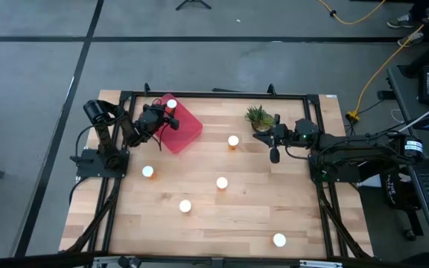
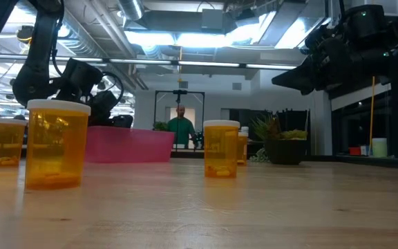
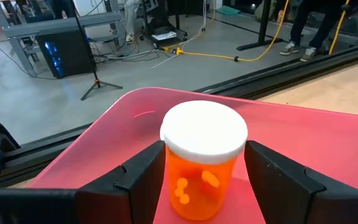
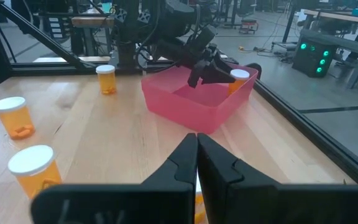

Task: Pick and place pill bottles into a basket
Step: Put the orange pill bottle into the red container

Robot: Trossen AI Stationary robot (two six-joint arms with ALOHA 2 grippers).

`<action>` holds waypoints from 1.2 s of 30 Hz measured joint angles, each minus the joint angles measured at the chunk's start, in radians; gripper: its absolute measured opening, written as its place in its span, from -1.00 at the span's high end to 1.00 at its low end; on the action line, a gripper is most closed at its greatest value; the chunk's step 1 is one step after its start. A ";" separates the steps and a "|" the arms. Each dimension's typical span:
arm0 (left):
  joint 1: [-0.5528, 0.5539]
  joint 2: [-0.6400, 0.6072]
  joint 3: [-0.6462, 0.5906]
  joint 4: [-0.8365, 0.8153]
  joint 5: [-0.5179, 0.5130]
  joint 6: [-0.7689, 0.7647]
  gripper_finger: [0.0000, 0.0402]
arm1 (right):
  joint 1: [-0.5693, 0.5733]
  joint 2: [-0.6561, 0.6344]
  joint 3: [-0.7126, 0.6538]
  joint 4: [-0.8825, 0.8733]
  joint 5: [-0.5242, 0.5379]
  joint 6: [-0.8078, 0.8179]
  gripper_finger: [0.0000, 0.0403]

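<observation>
Over the glossy red basket (image 3: 328, 143), left fingers (image 3: 145, 177) clasp a white-capped cylindrical bottle (image 3: 202, 158).

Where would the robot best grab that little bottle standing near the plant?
Probably around the orange body just under the white cap, coming straight down from above. The pill bottle stands upright with clear wood all round it, and the right gripper, jaws closed, waits beside it; the potted plant leaves room.

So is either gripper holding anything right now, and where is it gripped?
The left gripper holds a pill bottle by the sides of its white cap, over the basket. The right gripper is shut and empty.
</observation>
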 joint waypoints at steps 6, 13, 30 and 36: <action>0.000 0.000 0.000 0.001 0.012 -0.006 -0.07 | 0.000 0.000 0.000 0.000 0.000 0.000 0.92; 0.000 -0.001 0.000 0.001 0.063 -0.028 -0.14 | 0.000 0.000 0.000 0.000 0.000 0.000 0.92; -0.006 -0.001 0.000 0.002 -0.025 -0.006 -0.21 | 0.000 0.000 0.000 0.000 0.000 0.000 0.92; -0.026 -0.001 0.000 0.002 -0.097 0.025 -0.21 | 0.000 0.000 0.000 0.000 0.000 0.000 0.92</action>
